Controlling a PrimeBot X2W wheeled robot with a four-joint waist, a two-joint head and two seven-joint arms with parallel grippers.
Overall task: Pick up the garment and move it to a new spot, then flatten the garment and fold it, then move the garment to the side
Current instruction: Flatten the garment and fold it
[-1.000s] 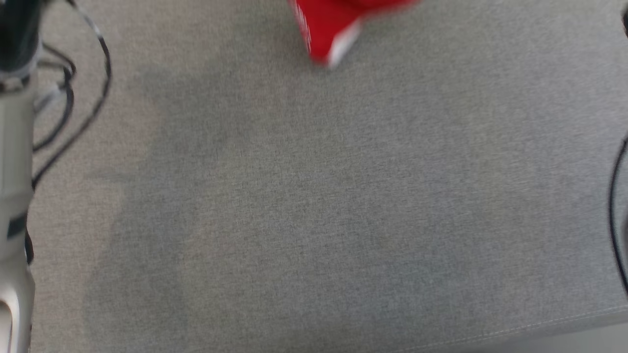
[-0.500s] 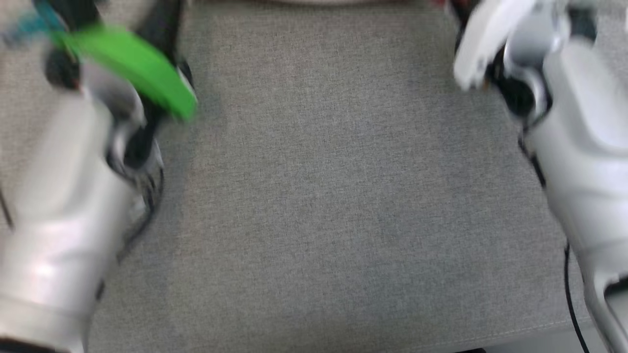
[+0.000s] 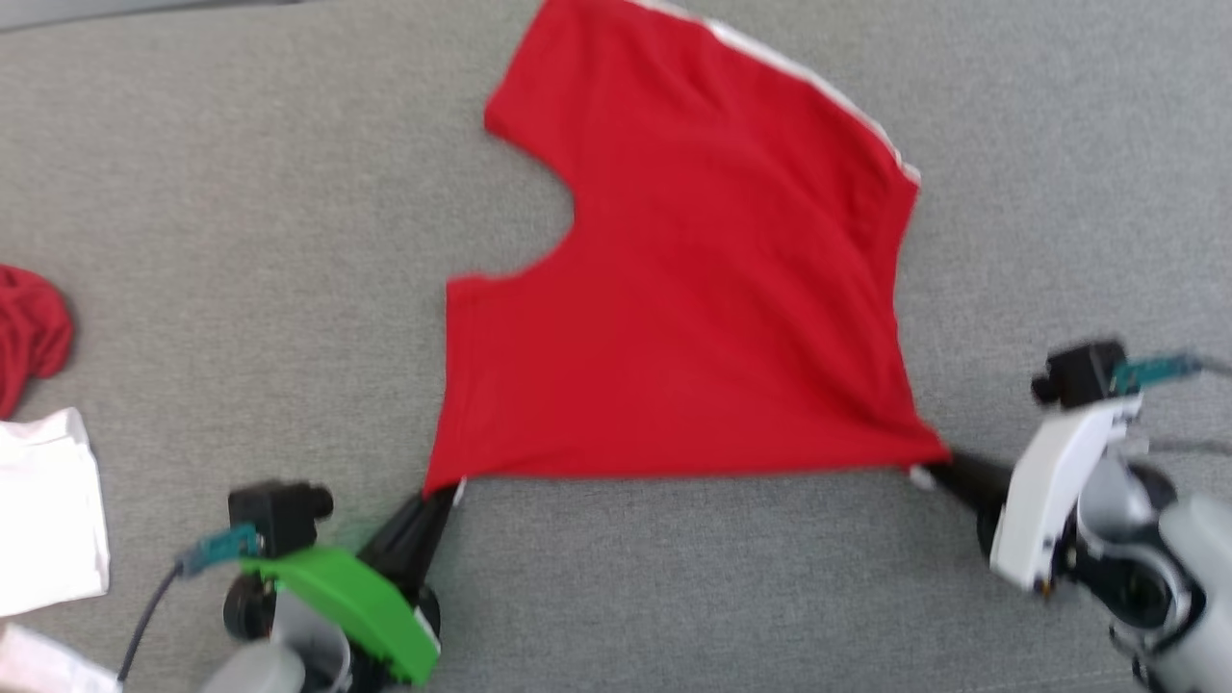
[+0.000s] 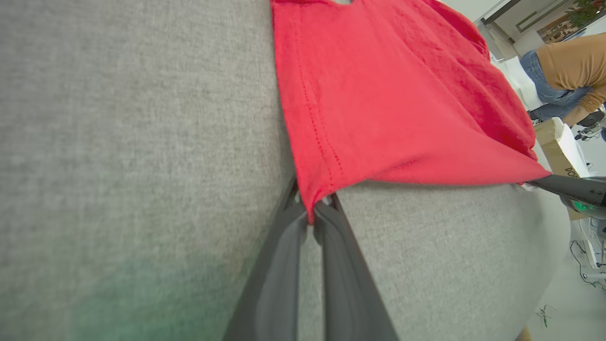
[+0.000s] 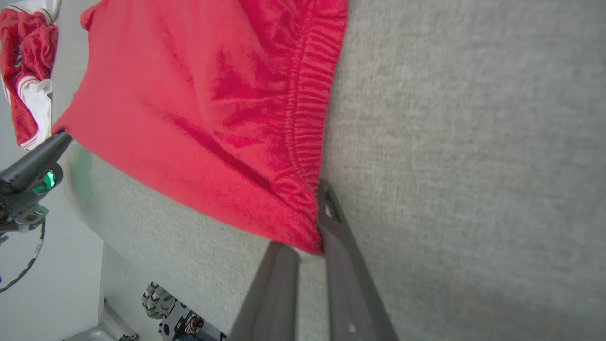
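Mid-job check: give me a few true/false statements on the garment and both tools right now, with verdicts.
1. The left tool is shut on a near corner of the red garment. True.
2. The right tool is open, clear of the garment. False: it is shut on the other near corner.
3. The garment is folded in half. False: it is spread out, unfolded.
4. A white cloth lies to the robot's left of the garment. True.

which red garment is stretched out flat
The large red garment in the middle, spread open; the other red garment lies bunched at the left edge.
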